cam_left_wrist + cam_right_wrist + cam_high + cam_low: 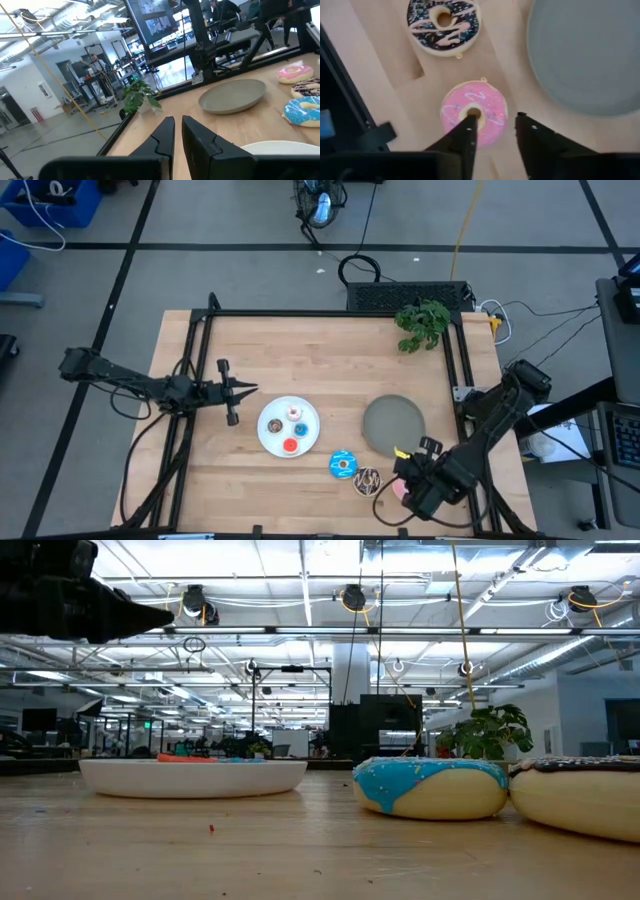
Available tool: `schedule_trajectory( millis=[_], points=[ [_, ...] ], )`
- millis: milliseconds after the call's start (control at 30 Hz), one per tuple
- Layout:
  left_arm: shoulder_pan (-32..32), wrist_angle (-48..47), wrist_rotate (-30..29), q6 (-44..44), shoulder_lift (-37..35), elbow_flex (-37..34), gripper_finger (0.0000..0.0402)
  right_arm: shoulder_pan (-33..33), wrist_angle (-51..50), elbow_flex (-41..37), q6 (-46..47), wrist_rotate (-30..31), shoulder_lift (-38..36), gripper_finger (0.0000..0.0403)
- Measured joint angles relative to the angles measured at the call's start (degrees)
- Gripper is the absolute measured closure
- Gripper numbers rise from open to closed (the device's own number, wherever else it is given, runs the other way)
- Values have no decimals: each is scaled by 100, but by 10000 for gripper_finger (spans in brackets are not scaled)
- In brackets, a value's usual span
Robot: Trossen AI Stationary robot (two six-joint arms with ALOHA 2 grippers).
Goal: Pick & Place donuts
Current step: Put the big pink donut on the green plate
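Three large donuts lie flat on the table near its front edge: blue (343, 465), chocolate sprinkled (366, 480) and pink (475, 111). Several small donuts lie on the white plate (268, 438). My right gripper (495, 122) points down, open, well above the pink donut; one fingertip (469, 125) is over its hole and the other (522, 122) is past its rim. I cannot see it touching the donut. My left gripper (245, 390) is shut and level, left of the white plate, holding nothing.
An empty grey plate (393, 423) sits right of the white plate, just beyond the pink donut (590, 55). A potted plant (422, 323) stands at the far right corner. A black frame rail (340, 90) runs along the table edge beside my right gripper.
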Motion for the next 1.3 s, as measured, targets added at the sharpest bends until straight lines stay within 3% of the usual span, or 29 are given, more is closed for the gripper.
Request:
schedule_trajectory(
  millis=[200,433,900,1300],
  points=[
    [0,-11,0,-2,1,0,360,5,43,-227,202,-46,-2,213],
    [0,-13,0,-22,1,0,360,6,734,-1007,196,-700,0,167],
    [0,-13,0,-33,0,0,360,-12,1727,-1966,2,-745,2,160],
    [0,-13,0,-31,0,0,360,-56,2013,-2046,-474,-743,-8,160]
  ],
)
